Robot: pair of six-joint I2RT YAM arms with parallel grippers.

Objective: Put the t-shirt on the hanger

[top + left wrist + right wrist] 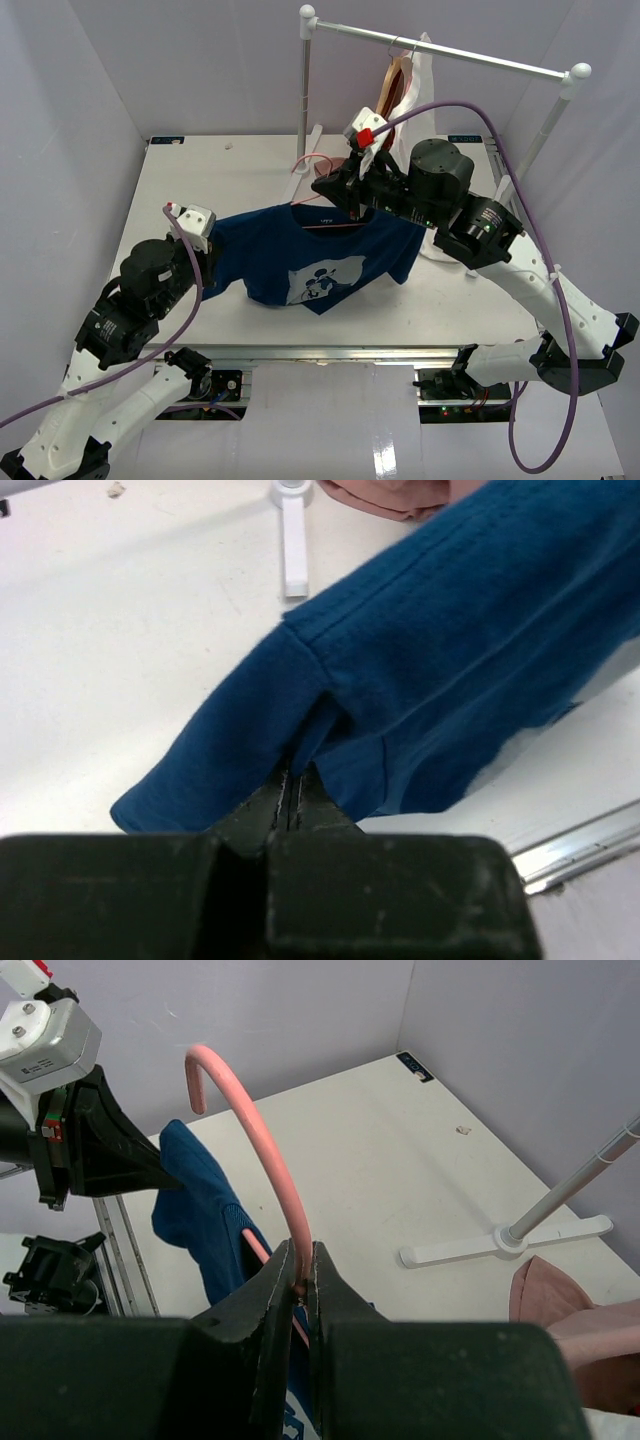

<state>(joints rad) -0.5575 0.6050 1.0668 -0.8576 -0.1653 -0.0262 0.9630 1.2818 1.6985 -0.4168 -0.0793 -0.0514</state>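
Note:
The navy t-shirt (300, 255) hangs lifted off the table, its Mickey print facing up. The pink hanger (312, 160) is partly inside its neck opening, with the hook poking out above. My right gripper (345, 200) is shut on the hanger's neck (262, 1150), just below the hook, as the right wrist view (305, 1265) shows. My left gripper (220, 262) is shut on the shirt's left sleeve, the blue fabric (450, 650) gathered into its tips (292, 778). The sleeve is stretched out to the left. Most of the hanger's bar is hidden under the shirt.
A white clothes rack (440, 50) stands at the back right, carrying a tan wooden hanger (398, 80), a dusty-pink garment (560, 1310) and a white garment (428, 90). Its foot (510, 1245) rests on the table behind the shirt. Grey walls close in both sides.

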